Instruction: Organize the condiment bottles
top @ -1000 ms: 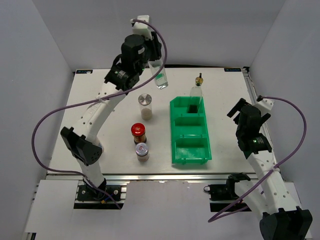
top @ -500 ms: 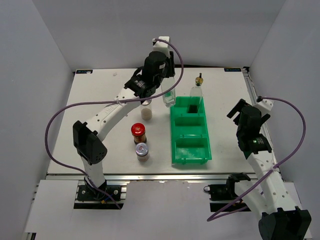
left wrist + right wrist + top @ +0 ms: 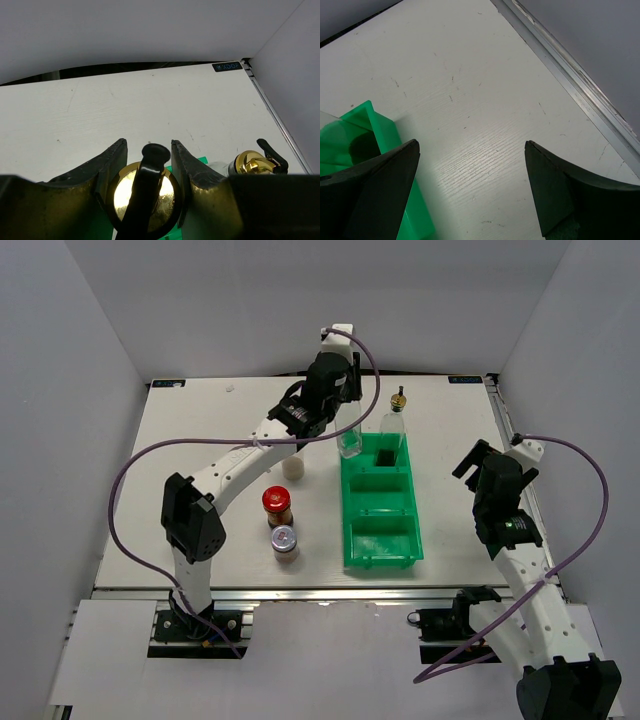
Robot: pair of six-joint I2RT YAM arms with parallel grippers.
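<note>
Robotics lab bench cell on my feed, white tabletop (image 3: 200,430) boxed in by plain grey panel walls (image 3: 70,390), aluminium extrusion rail (image 3: 330,597) along the near edge, left arm (image 3: 230,465) and right arm (image 3: 525,570) mounted there, purple cables (image 3: 112,510) looping loose

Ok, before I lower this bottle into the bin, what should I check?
1. Left pincer shut on the held bottle: ok.
2. Held bottle inside the far compartment of the green bin, not over its rim: cannot tell; it hangs right at the far left corner.
3. Gap to the other tall bottle standing in that compartment: ok, they are apart.
4. Right pincer open, empty and off to the side of the bin: ok.
</note>
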